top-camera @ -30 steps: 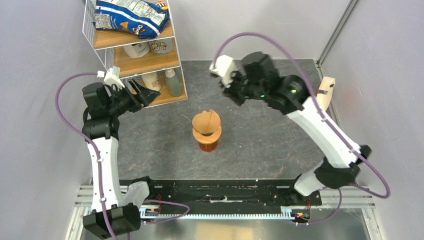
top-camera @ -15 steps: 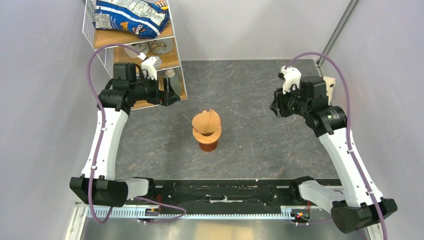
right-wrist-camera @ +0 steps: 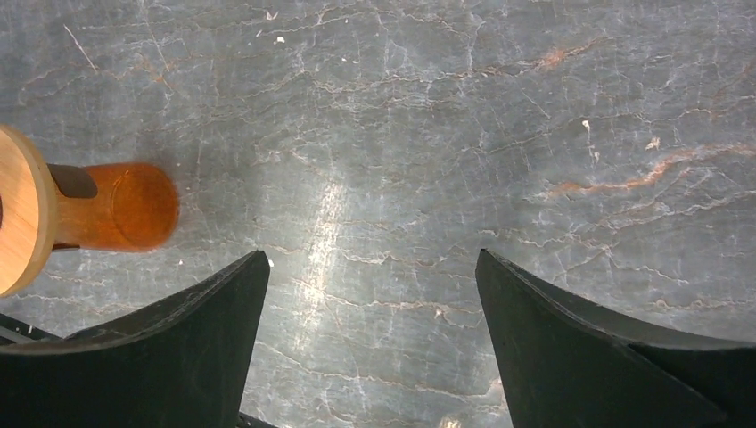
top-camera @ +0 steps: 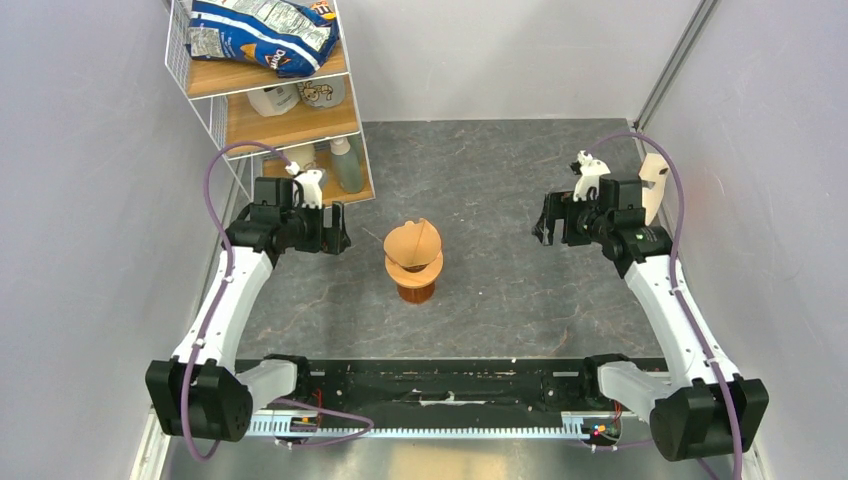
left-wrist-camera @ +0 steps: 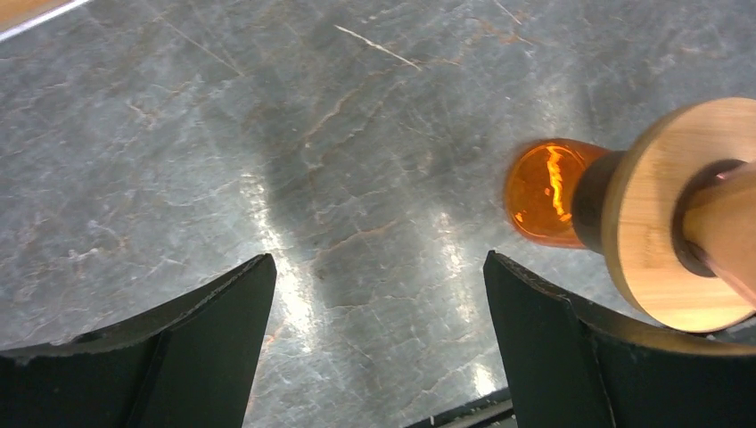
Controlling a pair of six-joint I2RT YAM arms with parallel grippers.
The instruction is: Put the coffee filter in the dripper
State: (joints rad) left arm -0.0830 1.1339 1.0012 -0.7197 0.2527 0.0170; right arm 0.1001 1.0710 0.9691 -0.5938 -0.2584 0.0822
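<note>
The tan coffee filter [top-camera: 412,240] sits as an open cone in the dripper [top-camera: 414,264], a light-wood ring on top of an amber glass vessel [top-camera: 416,291] at the table's middle. My left gripper [top-camera: 336,229] hangs open left of it, a short gap away, with nothing between its fingers. My right gripper [top-camera: 545,221] is open and empty farther off to the right. In the left wrist view the dripper [left-wrist-camera: 655,259], the filter [left-wrist-camera: 727,209] and the vessel [left-wrist-camera: 539,192] lie beyond the right finger, outside the open left gripper [left-wrist-camera: 378,259]. The right wrist view shows the open right gripper [right-wrist-camera: 370,254] over bare table, with the dripper [right-wrist-camera: 18,218] at the left edge.
A wire shelf [top-camera: 285,110] with a chip bag and bottles stands at the back left, just behind the left arm. A pale wooden stand [top-camera: 655,185] leans by the right wall behind the right gripper. A black rail [top-camera: 430,380] runs along the near edge.
The left arm swung from the shelf down towards the dripper. The right arm pulled away from the back middle to the right side and its jaws opened. The filter stayed in the dripper.
</note>
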